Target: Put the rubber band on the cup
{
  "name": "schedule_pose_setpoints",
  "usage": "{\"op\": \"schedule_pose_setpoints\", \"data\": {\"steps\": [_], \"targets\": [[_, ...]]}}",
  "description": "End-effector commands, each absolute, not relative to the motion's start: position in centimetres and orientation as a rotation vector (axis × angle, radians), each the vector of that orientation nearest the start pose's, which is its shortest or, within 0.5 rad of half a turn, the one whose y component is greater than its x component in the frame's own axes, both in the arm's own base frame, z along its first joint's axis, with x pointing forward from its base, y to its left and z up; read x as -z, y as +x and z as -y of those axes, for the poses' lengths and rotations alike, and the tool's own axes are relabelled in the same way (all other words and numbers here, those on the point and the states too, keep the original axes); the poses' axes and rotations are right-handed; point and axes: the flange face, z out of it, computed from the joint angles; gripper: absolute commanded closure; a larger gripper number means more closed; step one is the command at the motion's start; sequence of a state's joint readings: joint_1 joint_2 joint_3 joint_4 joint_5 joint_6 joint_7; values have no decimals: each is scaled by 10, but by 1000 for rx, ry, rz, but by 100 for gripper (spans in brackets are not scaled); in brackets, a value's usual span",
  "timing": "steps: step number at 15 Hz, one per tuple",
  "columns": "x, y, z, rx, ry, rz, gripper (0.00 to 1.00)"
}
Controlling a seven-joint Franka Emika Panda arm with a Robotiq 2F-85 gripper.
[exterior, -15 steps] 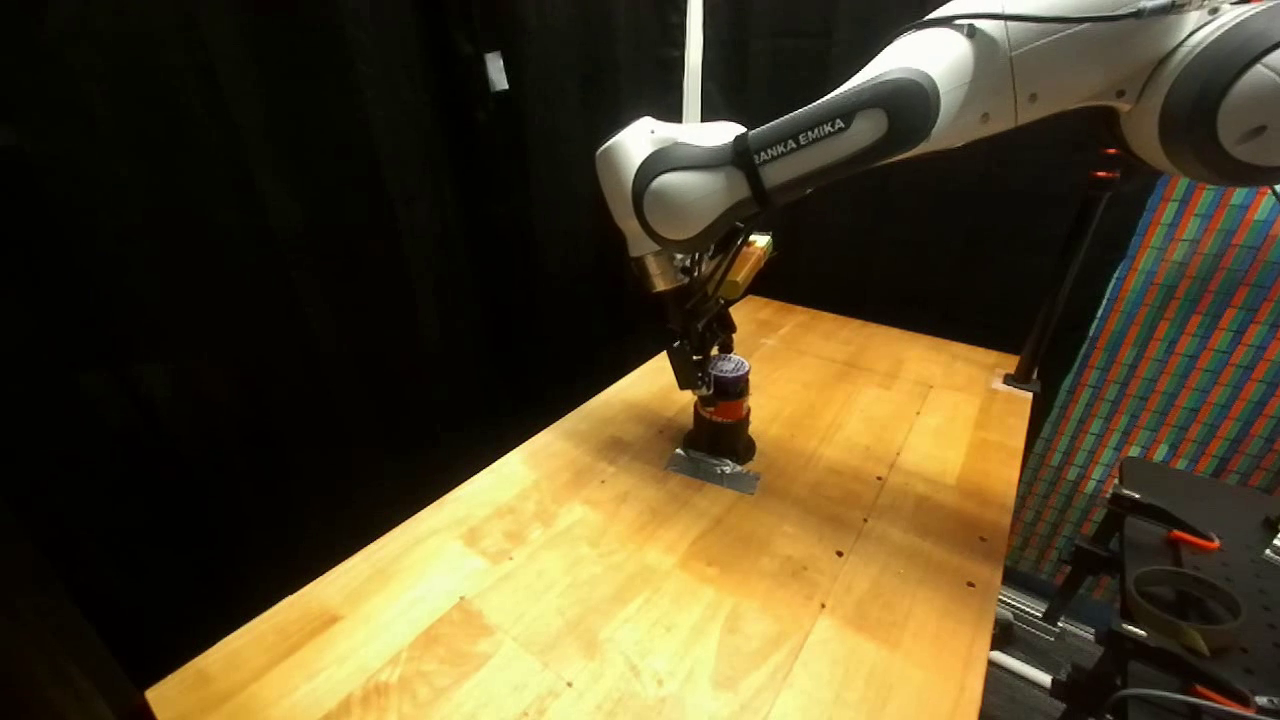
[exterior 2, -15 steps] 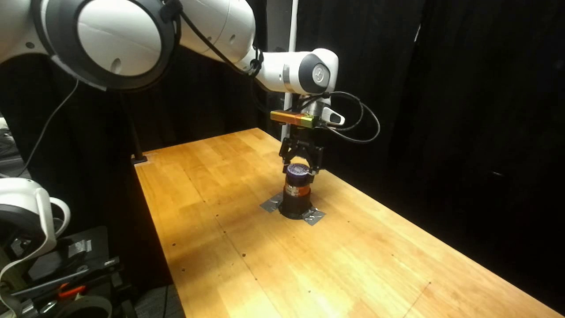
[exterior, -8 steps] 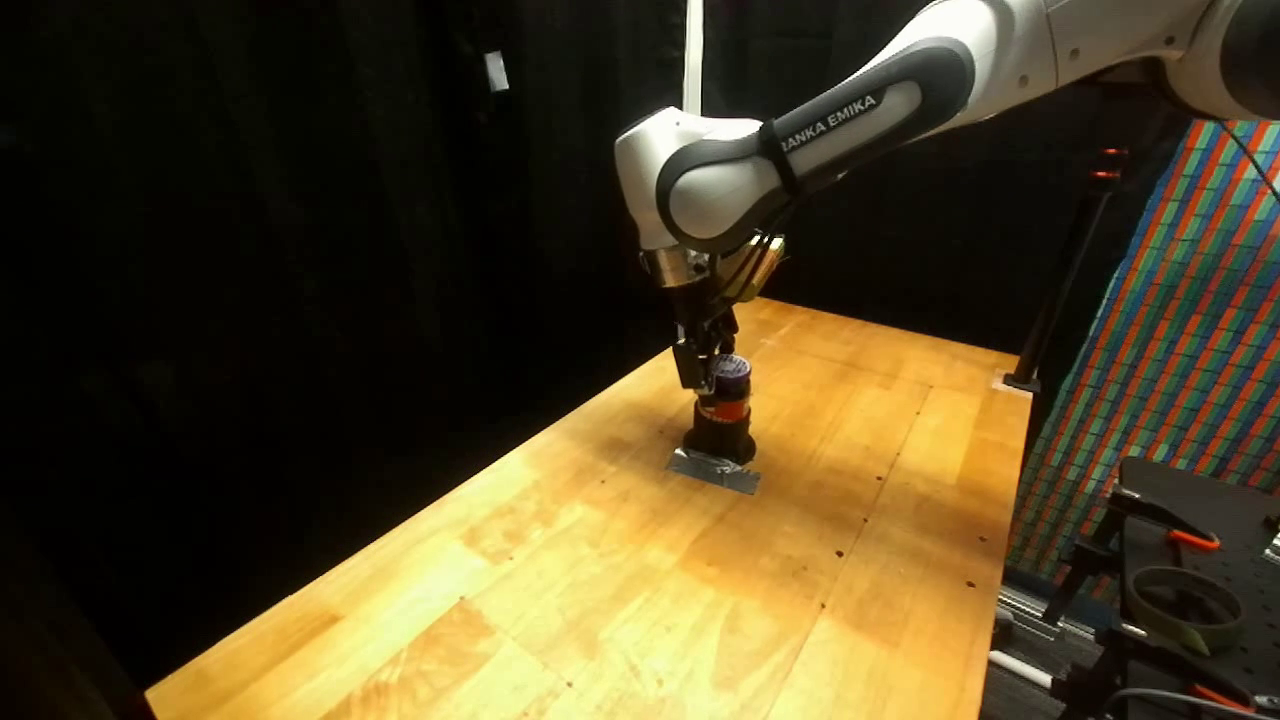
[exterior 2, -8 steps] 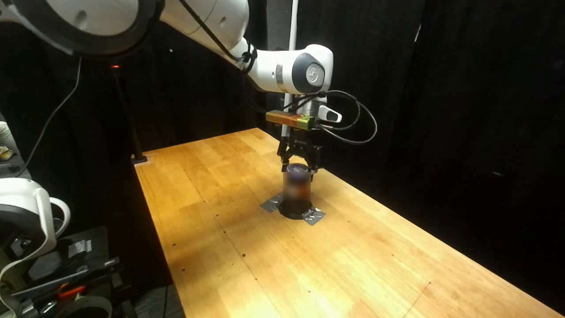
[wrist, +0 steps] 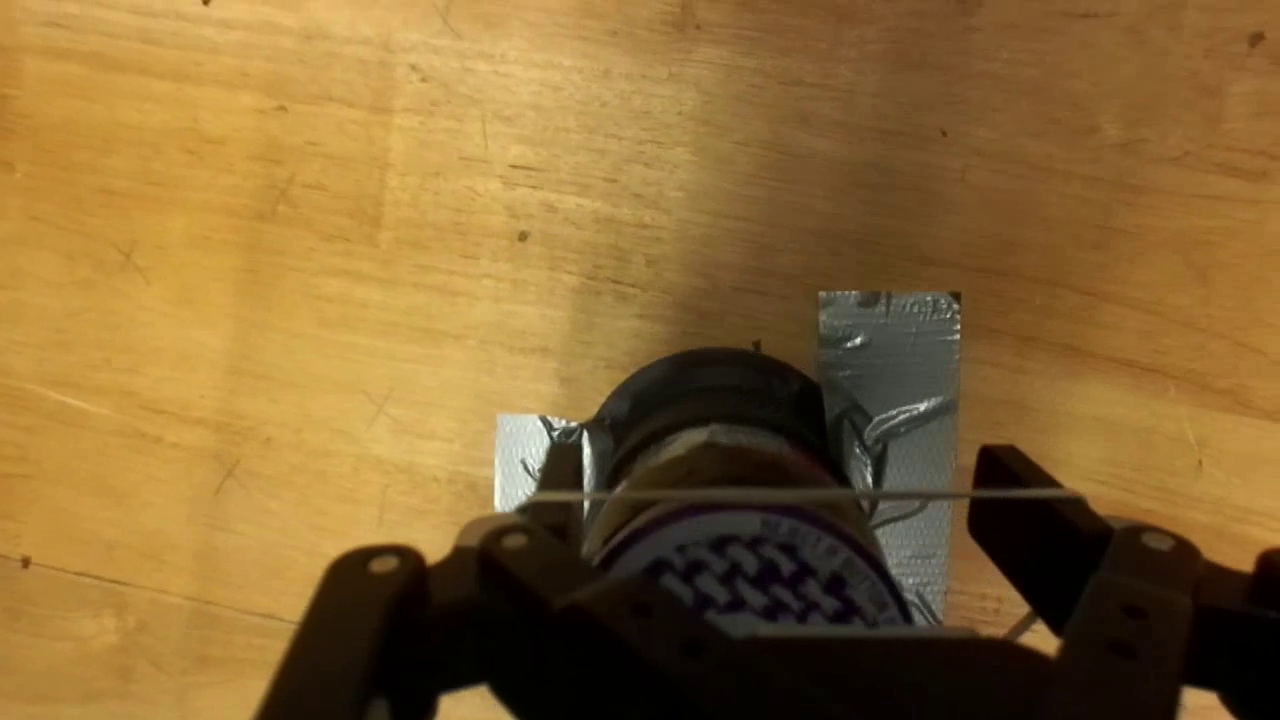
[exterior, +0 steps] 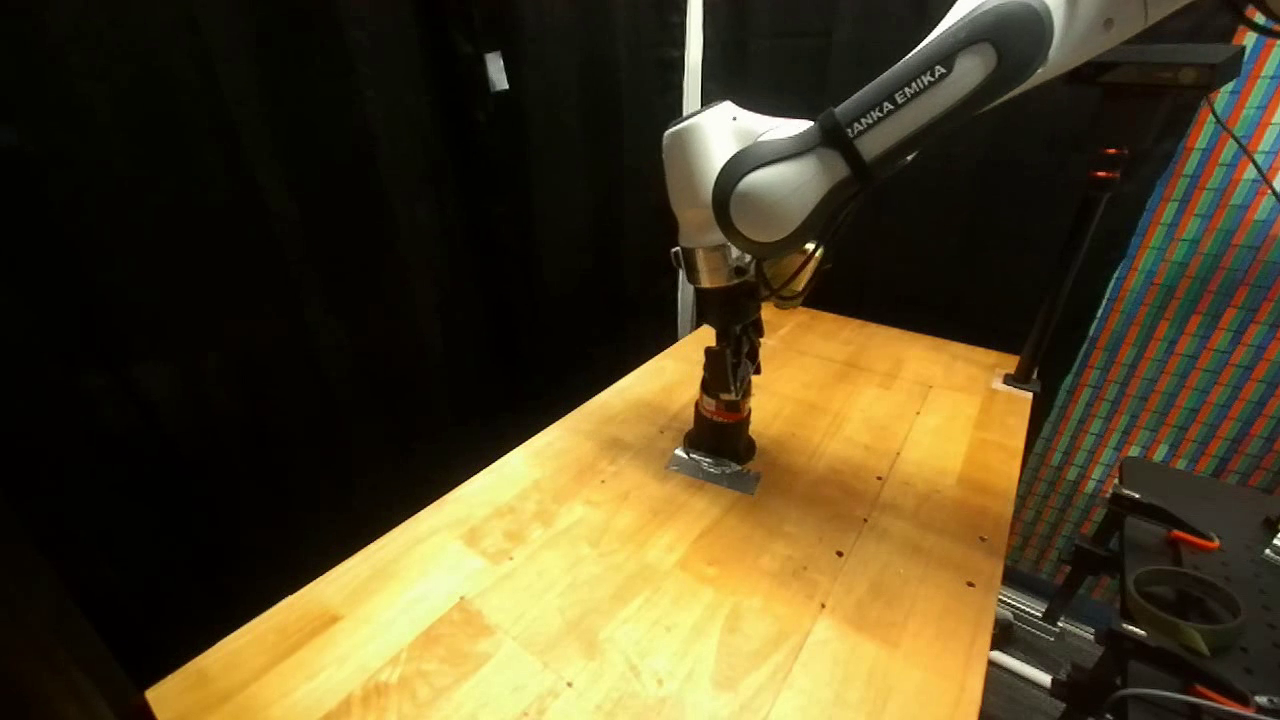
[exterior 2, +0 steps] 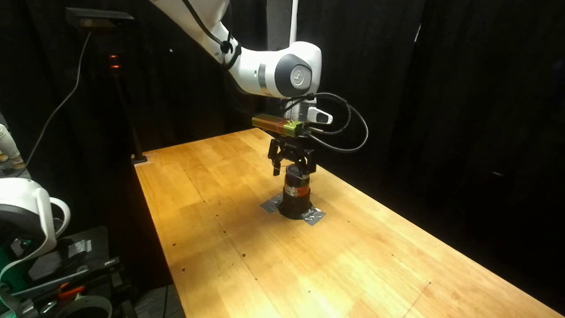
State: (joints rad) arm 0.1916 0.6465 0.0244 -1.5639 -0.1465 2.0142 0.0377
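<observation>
The cup (exterior 2: 296,191) stands upright, with an orange band and a purple-and-white lid (wrist: 770,575). Its lower part is black (wrist: 715,385). It also shows in an exterior view (exterior: 722,412), where a finger hides its lid. My gripper (wrist: 785,490) is open at the height of the cup's top, also seen in both exterior views (exterior: 730,385) (exterior 2: 292,171). The pale rubber band (wrist: 774,495) is stretched straight across between the fingers, over the lid's far edge. In the wrist view the left finger overlaps the cup's edge; the right finger is apart from it. Part of the band is hidden.
Silver tape (wrist: 893,345) holds the cup's black base to the wooden table (exterior: 640,600). A post (exterior 2: 137,132) stands at a table corner. A black cart with tools (exterior: 1200,540) stands beside the table. Dark curtains hang behind.
The gripper has shifted sideways over the cup, rightward in an exterior view and leftward in the opposite picture. A finger now covers the lid there. The cup has not moved.
</observation>
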Motion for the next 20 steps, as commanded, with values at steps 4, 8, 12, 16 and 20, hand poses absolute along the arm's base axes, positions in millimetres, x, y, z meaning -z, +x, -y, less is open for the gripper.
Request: {"op": "schedule_pose_setpoints", "data": {"steps": [4,8,12,16,20], "targets": [[-256,600,-129,-59,-3205,319,34],[-254,569,-122,218,-3169,263,67],[-254,525,-114,539,-3093,205,83],[-250,478,-91,803,-2991,174,80],[-258,479,-50,1158,-2940,258,80]]}}
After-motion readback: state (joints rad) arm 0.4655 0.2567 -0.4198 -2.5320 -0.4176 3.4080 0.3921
